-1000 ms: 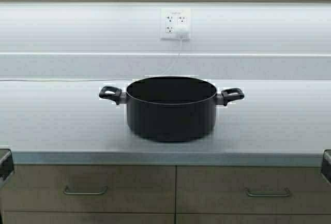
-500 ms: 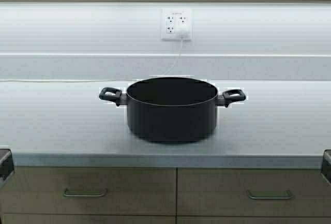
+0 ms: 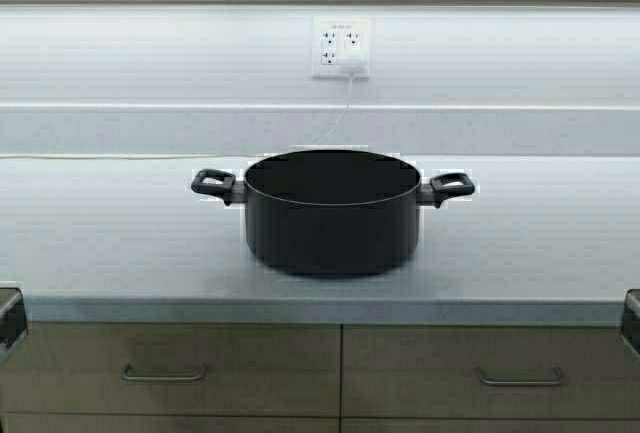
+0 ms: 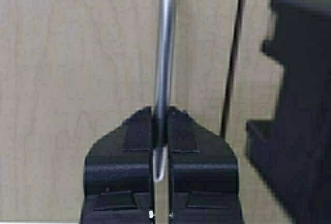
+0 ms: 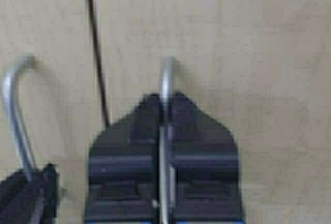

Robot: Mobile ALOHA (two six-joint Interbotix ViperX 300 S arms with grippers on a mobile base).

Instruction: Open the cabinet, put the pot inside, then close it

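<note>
Left hand [image 4: 160,131] pinches left door handle [image 4: 165,53], right hand [image 5: 165,125] pinches right handle [image 5: 165,84] – both upright at cabinet [image 4: 67,69] seam; pot [image 3: 332,211] below on worktop [image 3: 100,233].

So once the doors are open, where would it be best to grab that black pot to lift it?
Probably by the two loop handles, left and right, one gripper from each side. They stick out level from the pot near its rim, with open counter beside each. Right now both grippers, left and right, are clamped on the cabinet door handles.
</note>
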